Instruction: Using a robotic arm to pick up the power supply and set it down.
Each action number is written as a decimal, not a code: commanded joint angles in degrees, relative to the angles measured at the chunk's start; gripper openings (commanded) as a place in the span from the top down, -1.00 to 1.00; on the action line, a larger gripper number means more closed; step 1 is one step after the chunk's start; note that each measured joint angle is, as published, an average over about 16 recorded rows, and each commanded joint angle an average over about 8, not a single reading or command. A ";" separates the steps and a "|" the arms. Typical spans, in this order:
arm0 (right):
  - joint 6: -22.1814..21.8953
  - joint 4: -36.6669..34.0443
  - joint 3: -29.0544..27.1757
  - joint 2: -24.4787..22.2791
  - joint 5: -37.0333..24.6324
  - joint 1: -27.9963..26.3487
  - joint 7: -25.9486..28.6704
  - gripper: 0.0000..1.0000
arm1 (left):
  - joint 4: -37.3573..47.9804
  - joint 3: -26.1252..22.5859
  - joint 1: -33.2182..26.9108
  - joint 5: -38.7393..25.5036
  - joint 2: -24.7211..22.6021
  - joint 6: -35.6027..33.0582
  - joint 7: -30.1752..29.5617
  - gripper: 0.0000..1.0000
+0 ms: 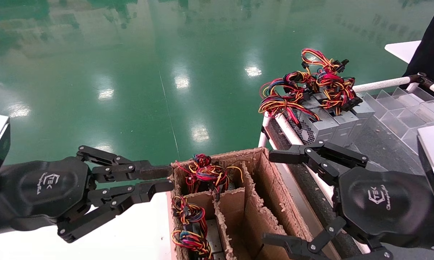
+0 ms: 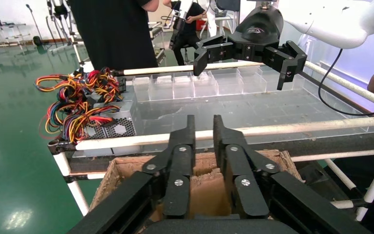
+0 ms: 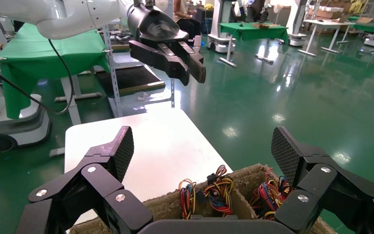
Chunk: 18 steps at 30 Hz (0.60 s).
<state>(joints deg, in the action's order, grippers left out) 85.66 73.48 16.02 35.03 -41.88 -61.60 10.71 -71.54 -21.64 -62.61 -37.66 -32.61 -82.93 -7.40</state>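
Beyond the cardboard box (image 1: 253, 187), power supply (image 1: 329, 122) lies past the wide-open, empty right gripper (image 1: 278, 196).

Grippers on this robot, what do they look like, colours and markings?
Both the left gripper and right gripper are black, with two bolted linkage fingers and a white logo on a rounded housing. Textured finger pads; white tubular arms behind, with a black cable.

Glossy green floor (image 1: 137, 72) everywhere, ceiling lights glinting off it in bright patches. A white tabletop (image 3: 141, 141) sits low in the foreground. Further back, tables draped in green cloth (image 3: 39, 58) and another green-topped table (image 3: 255, 30) across the hall. White-legged tables (image 3: 328, 27) line the far side. People stand by the clear-panelled rack (image 2: 253, 97).
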 commanded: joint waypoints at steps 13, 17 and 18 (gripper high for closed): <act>0.00 0.00 0.00 0.00 0.00 0.00 0.00 -1.00 | 0.00 0.00 0.00 0.00 0.00 0.00 0.00 -0.50; 0.00 0.00 0.00 0.00 0.00 0.00 0.00 -1.00 | 0.00 0.00 0.00 0.00 0.00 0.00 0.00 -1.00; 0.00 0.00 0.00 0.00 0.00 0.00 0.00 -1.00 | 0.00 0.00 0.00 0.00 0.00 0.00 0.00 -1.00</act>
<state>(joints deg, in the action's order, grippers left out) 85.65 73.48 16.03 35.02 -41.90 -61.59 10.72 -71.54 -21.64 -62.61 -37.65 -32.61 -82.93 -7.40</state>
